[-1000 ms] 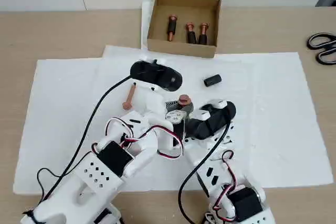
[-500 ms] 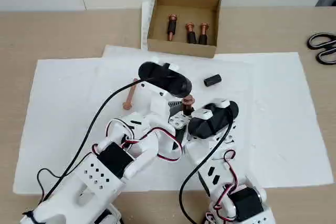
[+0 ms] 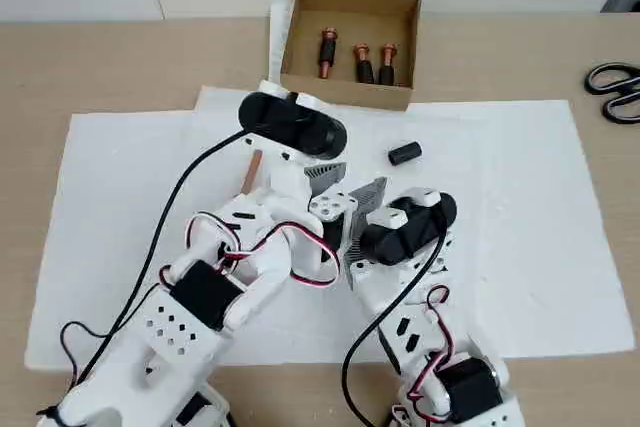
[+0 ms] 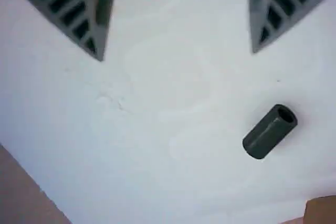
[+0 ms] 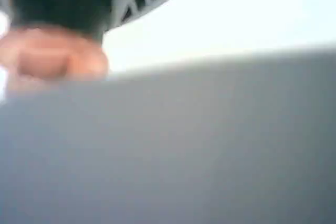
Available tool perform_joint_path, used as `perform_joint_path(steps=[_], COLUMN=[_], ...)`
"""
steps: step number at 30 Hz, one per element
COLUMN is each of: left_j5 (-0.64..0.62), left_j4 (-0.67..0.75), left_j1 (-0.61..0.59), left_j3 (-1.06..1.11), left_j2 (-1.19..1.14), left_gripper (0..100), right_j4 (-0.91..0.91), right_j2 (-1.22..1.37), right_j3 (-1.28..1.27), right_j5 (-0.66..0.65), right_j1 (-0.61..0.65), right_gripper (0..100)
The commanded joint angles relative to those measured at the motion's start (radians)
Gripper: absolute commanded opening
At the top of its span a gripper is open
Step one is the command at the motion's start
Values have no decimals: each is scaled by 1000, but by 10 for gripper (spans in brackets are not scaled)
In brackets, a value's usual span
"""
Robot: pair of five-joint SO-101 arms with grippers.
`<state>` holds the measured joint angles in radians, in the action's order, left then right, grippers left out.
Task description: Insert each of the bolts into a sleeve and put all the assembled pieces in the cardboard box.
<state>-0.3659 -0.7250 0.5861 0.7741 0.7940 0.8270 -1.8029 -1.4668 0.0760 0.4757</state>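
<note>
High view, bolt: one loose bolt (image 3: 250, 169) lies on the white sheet (image 3: 520, 247), left of centre, partly under the left arm.
Sleeve: one loose sleeve (image 3: 404, 153) lies on its side on the sheet, right of the bolt and just on the near side of the cardboard box (image 3: 345, 90).
Handling: I judge both to be small, light and rigid, and round enough to roll. I'd pinch the bolt across its shank near the head, and the sleeve across its barrel.
Box: three assembled pieces (image 3: 363, 64) lie inside, side by side.
Left gripper (image 4: 176, 53): jaws spread wide and gripping nothing, hovering over the sheet with the sleeve ahead.
Right gripper (image 3: 366, 202): mid-sheet, close beside the left one. It holds a bolt. Its wrist view gives me the bolt's copper head (image 5: 52, 56), blurred.
Writing: none I can read.
Scissors (image 3: 612, 89): far right, on the bare table (image 3: 100, 57).
</note>
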Motion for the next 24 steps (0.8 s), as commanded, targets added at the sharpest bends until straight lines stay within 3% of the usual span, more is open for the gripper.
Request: perform_joint_path(steps=[1,9,14,18,24], left_j5=[6,8,95,285,290], left_j4=[-25,-178,-273,-273,-275], left_j1=[-49,-336,-506,-525,-523], left_j3=[-76,-140,-136,-134,-117], left_j2=[12,12,11,3,6], left_gripper=[175,176,177,177,177], right_j4=[-31,-31,-119,-194,-162], right_j2=[-10,-10,-10,-10,71], right_j3=[8,6,-69,-91,103], right_j5=[6,3,2,-94,-150], right_j1=[-1,-5,-191,-331,-364], right_gripper=[4,4,4,4,4])
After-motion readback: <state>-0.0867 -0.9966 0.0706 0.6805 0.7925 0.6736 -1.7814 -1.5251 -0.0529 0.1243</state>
